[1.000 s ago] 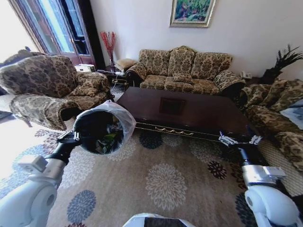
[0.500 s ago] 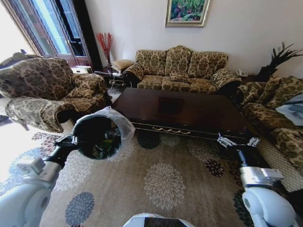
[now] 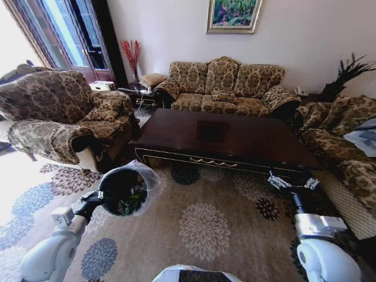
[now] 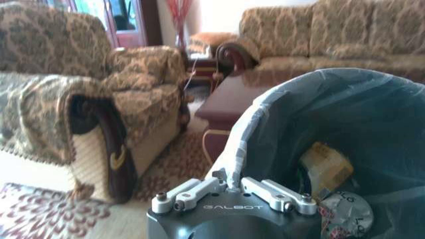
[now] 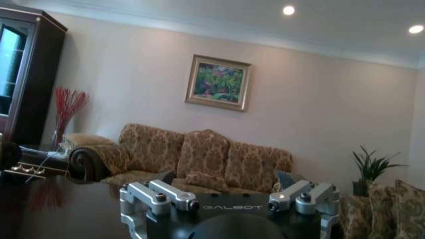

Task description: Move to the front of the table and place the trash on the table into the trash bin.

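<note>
Near left, left gripper (image 3: 100, 198) pinching trash bin (image 3: 124, 191) rim, armchair (image 3: 56, 114) beyond; right gripper (image 3: 289, 183) spread beside table (image 3: 223, 141).

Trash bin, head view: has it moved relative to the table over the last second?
Yes. The trash bin, held by the left hand, has dropped lower, away from the table corner.

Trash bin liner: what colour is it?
Translucent white liner over the black trash bin, clearest in the left wrist view.
</note>
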`<state>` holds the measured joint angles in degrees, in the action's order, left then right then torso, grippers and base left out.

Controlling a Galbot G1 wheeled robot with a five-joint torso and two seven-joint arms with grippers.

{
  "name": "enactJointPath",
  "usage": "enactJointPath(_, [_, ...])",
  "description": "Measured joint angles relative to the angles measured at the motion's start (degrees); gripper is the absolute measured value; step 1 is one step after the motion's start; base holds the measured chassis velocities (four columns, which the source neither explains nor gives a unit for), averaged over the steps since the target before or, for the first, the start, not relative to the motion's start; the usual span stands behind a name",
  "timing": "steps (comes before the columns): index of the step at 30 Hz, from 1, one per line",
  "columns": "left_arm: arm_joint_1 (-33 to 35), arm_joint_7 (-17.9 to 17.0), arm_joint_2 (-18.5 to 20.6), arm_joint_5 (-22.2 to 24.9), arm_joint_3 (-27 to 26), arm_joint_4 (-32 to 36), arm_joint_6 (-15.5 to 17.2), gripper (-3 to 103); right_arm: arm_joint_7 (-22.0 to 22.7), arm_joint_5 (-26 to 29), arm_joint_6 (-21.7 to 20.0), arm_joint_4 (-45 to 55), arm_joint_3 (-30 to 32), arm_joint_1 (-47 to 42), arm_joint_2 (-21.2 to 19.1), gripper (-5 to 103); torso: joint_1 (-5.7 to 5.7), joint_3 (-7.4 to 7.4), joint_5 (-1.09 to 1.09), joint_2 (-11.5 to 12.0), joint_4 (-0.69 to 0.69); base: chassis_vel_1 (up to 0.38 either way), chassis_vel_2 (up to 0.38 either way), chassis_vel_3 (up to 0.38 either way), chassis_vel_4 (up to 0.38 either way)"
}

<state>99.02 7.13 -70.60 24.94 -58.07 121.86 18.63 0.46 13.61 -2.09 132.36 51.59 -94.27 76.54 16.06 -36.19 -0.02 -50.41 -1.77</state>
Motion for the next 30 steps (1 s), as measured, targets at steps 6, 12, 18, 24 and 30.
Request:
enactJointPath(6, [-1.0,0.8,1.5,-3.4,2.5,-7.3,2.4,0,0.0,-2.6,0.7,-0.7,-2.2,0.0,1.4,100,-1.09,1.41,0.02,2.5,0.00,0.000,0.000,0.000,0.000])
enactJointPath(12, [-2.2,3.4,2.6,-3.3,4.2,-12.2,4.6,0,0.1,-4.2,0.7,-1.1,-3.7,0.0,2.3,100,-1.89,2.32,0.01,4.2,0.00,0.000,0.000,0.000,0.000])
enactJointPath(18, [-4.9,6.5,4.4,-3.2,6.3,-17.6,6.5,0,0.1,-5.3,0.6,-0.9,-4.1,-0.2,3.8,100,-2.64,3.23,0.00,5.9,0.00,0.000,0.000,0.000,0.000])
enactJointPath(24, [-8.2,9.3,5.9,-3.6,8.7,-22.9,9.2,0,0.1,-5.6,1.2,-0.8,-3.8,-0.9,5.1,100,-3.20,4.02,0.00,7.2,0.01,0.000,0.000,0.000,0.000])
enactJointPath(30, [-12.1,11.8,7.6,-6.4,10.6,-30.7,9.5,0,-0.1,-6.0,2.5,-2.1,-3.0,-1.4,5.5,100,-3.91,5.02,0.01,8.9,0.00,0.000,0.000,0.000,0.000])
